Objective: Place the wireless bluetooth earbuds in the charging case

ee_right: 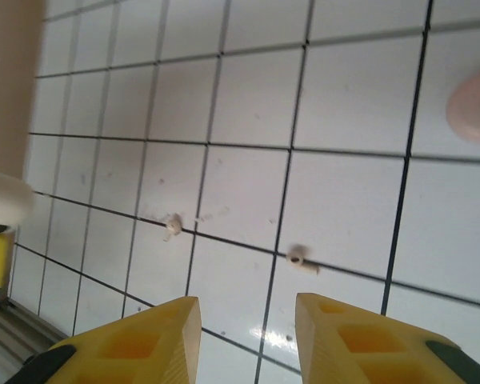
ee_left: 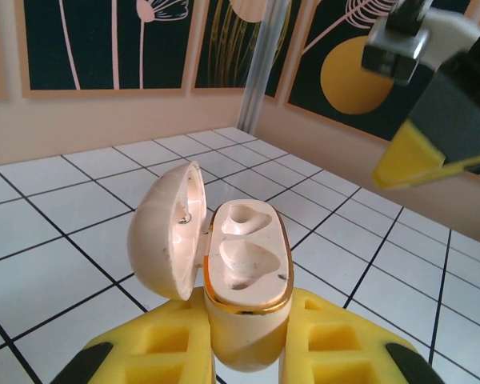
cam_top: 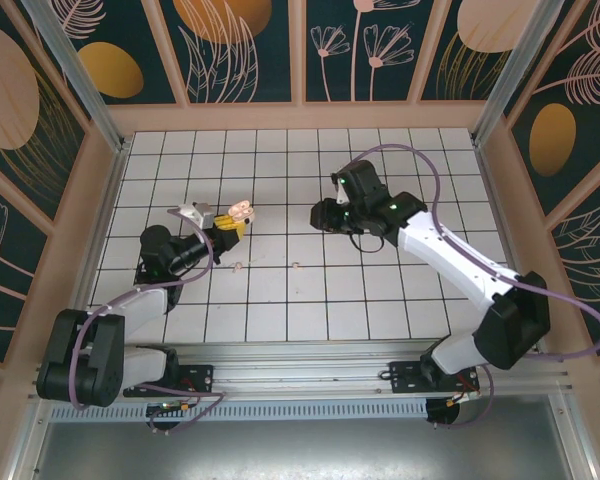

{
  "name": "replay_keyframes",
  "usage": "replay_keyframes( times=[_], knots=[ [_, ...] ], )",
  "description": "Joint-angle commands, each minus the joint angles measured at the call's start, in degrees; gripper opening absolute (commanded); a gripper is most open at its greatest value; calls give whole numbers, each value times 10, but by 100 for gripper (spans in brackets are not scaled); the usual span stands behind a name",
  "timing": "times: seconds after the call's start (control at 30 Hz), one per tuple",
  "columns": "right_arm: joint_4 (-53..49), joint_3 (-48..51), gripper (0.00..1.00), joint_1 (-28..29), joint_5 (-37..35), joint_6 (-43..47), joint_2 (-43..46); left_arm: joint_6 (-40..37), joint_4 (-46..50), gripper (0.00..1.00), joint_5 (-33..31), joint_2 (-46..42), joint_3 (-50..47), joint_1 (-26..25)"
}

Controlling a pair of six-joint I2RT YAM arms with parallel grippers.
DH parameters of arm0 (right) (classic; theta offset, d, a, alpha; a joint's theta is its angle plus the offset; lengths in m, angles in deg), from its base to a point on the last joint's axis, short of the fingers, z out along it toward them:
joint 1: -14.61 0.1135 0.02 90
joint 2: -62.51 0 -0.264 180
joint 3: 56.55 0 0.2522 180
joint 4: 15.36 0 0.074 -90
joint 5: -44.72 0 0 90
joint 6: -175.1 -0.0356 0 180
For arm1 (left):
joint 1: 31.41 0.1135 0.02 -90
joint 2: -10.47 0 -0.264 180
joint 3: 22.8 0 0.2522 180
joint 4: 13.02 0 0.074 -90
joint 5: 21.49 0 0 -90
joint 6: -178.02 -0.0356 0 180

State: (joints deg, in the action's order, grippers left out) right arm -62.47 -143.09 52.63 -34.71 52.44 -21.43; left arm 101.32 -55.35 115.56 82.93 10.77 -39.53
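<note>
The left claw clamps the case, lid swung aside, both sockets empty and facing up, long axis running out from the fingers. The right claw hangs parted and empty over two earbuds lying on the tiles between the arms. The step looks like the first pickup: the right claw must drop onto one bud and pinch it finely. The stem direction is too small to read.
</note>
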Motion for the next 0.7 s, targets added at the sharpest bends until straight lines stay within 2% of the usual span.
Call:
replay_keyframes(
  times=[0.0,0.13,0.27,0.43,0.67],
  knots=[
    [-67,-25,37,13,8,-62,-46,24,-47,3,-11,14,10,6],
    [-88,-48,37,37,20,-66,-110,45,-73,3,-16,27,2,6],
    [-120,-99,40,61,11,-7,-179,58,-85,3,-22,35,-4,7],
    [-130,-139,42,60,18,52,-250,68,-84,3,-33,30,-8,13],
    [-125,-170,45,55,32,81,-322,88,-107,3,-32,54,-3,21]
  ],
)
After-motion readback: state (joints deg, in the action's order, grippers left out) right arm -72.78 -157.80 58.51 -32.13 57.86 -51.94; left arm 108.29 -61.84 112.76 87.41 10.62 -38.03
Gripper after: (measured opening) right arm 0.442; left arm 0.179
